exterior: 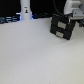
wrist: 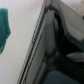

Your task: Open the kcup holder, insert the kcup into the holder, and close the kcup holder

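The kcup holder (exterior: 62, 27) is a black boxy unit with two stacked drawer fronts, tilted, standing at the far right of the white table in the exterior view. The drawers look shut. My gripper (exterior: 74, 19) hangs just above and behind its upper right corner, too blurred to show how the jaws stand. In the wrist view the kcup holder (wrist: 59, 47) fills most of the picture as a dark slanted body, very close. A blurred dark green patch (wrist: 4, 27) lies at that picture's edge; I cannot tell whether it is the kcup. In the exterior view the kcup is hidden.
A white robot arm column with a dark mark stands at the back on the exterior view's left. Dark clutter (exterior: 10, 20) lines the table's far edge. The white table (exterior: 35, 55) stretches toward the front.
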You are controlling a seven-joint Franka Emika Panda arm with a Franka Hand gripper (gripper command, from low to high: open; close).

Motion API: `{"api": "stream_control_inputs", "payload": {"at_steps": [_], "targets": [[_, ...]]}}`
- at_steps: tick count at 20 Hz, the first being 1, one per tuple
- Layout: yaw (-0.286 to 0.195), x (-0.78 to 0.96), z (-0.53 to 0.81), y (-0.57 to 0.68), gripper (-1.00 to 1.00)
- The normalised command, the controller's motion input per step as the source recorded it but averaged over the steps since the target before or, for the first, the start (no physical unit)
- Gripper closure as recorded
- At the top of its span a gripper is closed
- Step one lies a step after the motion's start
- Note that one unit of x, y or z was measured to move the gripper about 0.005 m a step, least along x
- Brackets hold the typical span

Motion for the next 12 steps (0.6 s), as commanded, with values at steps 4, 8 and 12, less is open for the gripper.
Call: {"api": "stream_control_inputs", "payload": {"at_steps": [4, 8, 12], "targets": [[0.058, -0.13, 0.11, 0.37, -1.0], [0.083, -0.19, 0.1, 0.46, -1.0], [0.044, -0.06, 0.02, 0.23, -1.0]]}}
